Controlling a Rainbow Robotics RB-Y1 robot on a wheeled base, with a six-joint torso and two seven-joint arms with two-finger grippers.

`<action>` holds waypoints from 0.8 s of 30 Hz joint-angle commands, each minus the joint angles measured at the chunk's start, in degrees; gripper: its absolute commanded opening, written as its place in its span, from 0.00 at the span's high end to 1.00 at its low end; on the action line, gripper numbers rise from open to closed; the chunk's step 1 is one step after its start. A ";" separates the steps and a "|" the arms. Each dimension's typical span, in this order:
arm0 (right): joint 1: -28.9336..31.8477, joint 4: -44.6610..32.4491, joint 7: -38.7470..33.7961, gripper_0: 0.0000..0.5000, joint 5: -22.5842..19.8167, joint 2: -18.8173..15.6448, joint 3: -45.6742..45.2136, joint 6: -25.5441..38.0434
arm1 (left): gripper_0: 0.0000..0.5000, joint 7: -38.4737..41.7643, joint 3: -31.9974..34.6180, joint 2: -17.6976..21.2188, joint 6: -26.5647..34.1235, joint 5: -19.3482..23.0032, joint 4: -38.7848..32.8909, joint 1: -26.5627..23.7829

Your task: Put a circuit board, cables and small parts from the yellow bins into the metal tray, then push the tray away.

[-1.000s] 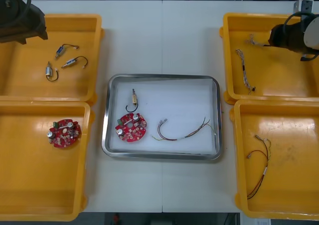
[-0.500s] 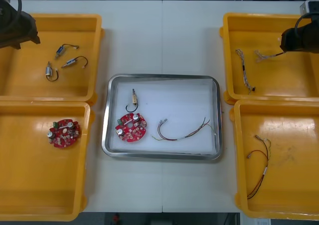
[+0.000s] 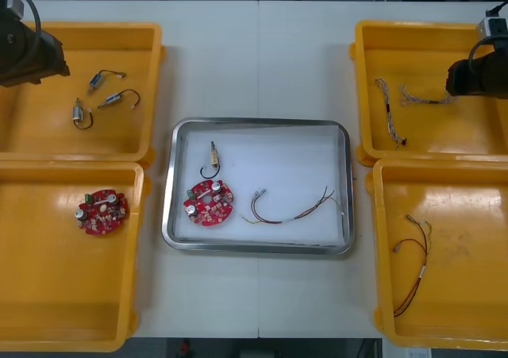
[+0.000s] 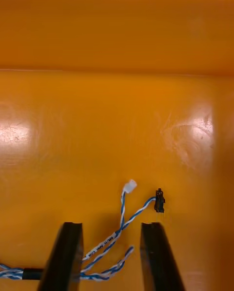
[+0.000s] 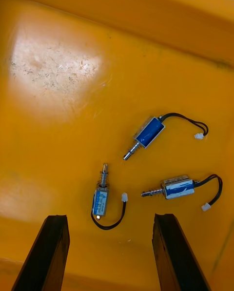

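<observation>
My right gripper [image 4: 112,227] is open low over the far right yellow bin [image 3: 413,40], at its right side [image 3: 458,90]. A twisted blue and white cable [image 4: 122,227] lies on the bin floor between the fingers; it is also in the front view [image 3: 421,98]. A second such cable [image 3: 388,112] lies to its left. My left gripper [image 5: 109,218] hangs open above three small metal parts [image 5: 148,132] in the far left bin [image 3: 135,32]. The metal tray [image 3: 178,136] holds a red circuit board [image 3: 209,202], a small metal part [image 3: 213,158] and a red and yellow cable [image 3: 294,209].
The near left bin [image 3: 48,294] holds another red circuit board [image 3: 101,211]. A red and yellow cable [image 3: 413,263] lies in the near right bin [image 3: 468,310]. Bare table runs beyond and in front of the tray.
My right gripper carried the twisted cable rightward and toward the near side of its bin, then opened, leaving the cable on the floor. The left arm barely shifted.
</observation>
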 commanded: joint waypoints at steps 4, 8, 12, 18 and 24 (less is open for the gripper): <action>-0.03 -2.07 4.06 0.00 -0.60 -3.44 -1.70 0.65 | 0.00 -4.21 -2.57 1.63 -4.34 -1.20 -0.51 2.10; -1.08 -4.53 5.29 0.00 -0.42 -5.11 -1.70 5.92 | 0.00 -3.94 -5.73 1.63 -6.27 -3.48 -0.51 2.36; -2.75 -6.91 6.78 0.00 -0.42 -6.61 -1.70 13.22 | 0.00 -4.03 -7.49 1.63 -7.59 -2.96 0.81 2.36; -3.89 -8.05 13.81 0.00 -0.33 -7.14 -1.70 19.02 | 0.00 -5.17 -8.28 -0.04 -11.28 -1.29 4.50 2.45; -4.77 -8.49 26.64 0.00 -0.33 -7.14 -1.26 21.92 | 0.00 -5.61 -10.04 -1.01 -13.83 -3.04 6.26 2.45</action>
